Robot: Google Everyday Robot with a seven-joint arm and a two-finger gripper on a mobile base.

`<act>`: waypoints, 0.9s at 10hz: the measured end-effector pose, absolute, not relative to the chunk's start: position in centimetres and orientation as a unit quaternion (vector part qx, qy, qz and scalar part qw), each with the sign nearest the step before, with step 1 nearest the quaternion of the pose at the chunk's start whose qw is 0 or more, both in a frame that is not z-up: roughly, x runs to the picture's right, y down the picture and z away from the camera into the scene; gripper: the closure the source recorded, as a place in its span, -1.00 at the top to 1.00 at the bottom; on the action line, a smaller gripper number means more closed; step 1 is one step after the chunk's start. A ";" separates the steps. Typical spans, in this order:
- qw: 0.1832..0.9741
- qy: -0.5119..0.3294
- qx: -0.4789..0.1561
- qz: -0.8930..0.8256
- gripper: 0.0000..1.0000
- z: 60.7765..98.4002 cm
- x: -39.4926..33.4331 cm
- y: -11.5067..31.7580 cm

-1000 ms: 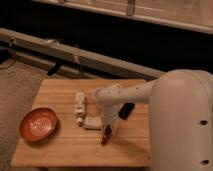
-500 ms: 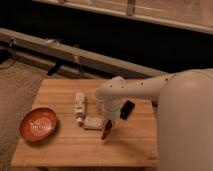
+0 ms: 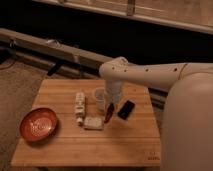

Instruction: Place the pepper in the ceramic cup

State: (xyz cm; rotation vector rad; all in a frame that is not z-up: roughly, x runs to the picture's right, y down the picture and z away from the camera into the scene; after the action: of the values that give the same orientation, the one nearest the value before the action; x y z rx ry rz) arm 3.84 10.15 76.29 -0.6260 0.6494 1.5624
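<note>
A: Entries, left to right?

B: Tabletop (image 3: 125, 145) carries: orange bowl (image 3: 38, 125), far left; white bottle (image 3: 80, 105), lying flat; small white block (image 3: 93, 123), just beside the bottle's near end; ceramic cup (image 3: 100, 99), upright.

A: The pepper?

B: Pepper (image 3: 109, 114), dark red, just right of the cup and below its rim. It is held in the pincer (image 3: 110, 110), which is narrowed onto it. Black flat object (image 3: 126, 109) lies further right.

A: Change on record?

B: A second ago pincer and pepper sat nearer the front edge, by the white block. Both are now raised and drawn back beside the cup.

A: Bearing on the task?

B: Pick judged done; carry under way. Remaining: clear the rim, shift left, release.
</note>
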 end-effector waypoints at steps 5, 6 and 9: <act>0.664 0.239 -0.233 0.670 -1.00 78.3 2.6 2.0; 0.667 0.232 -0.229 0.669 -1.00 78.6 2.5 1.2; 0.683 0.210 -0.210 0.667 -1.00 79.9 1.6 -1.0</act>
State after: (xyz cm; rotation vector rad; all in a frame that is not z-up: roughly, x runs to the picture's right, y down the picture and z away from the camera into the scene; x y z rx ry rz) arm 1.64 -0.98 79.92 -0.4713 0.4713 1.4958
